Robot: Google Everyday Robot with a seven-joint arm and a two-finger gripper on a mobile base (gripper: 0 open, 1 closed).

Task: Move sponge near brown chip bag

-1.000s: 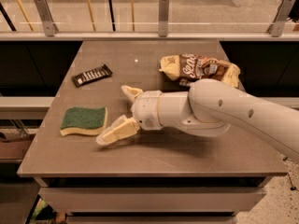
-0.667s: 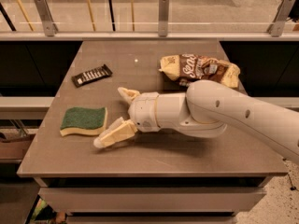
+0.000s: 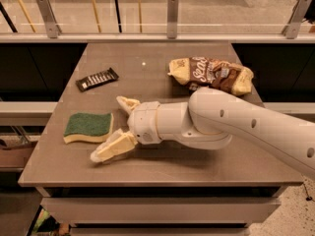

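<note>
Sponge: we see it lying flat, green side up, at the front left of the worktop, close to the left edge. Nothing holds it, so it rests where the move has to start.
Gripper: it sits low over the worktop at the sponge's right end, its two fingers spread wide, one behind the sponge's far corner and the other in front of its near edge. We judge the spread is there to take the sponge across its short side. We cannot tell whether either finger touches the foam.
Arm: it reaches in from the right and lies nearly level, which keeps the gripper down at sponge height.
Brown chip bag: it lies crumpled at the back right, well apart from the sponge, with the arm between them in our view. That is the goal side, so the sponge has to travel right and back.
Step in hand: we judge it the approach to the grasp; the carry is not yet begun.
Dark wrapped bar: it lies at the back left, apart from both, and off the likely path.
Risk: we think the soft foam may skid ahead of the fingers if they close unevenly, and the low arm may brush the bag on the way across.
</note>
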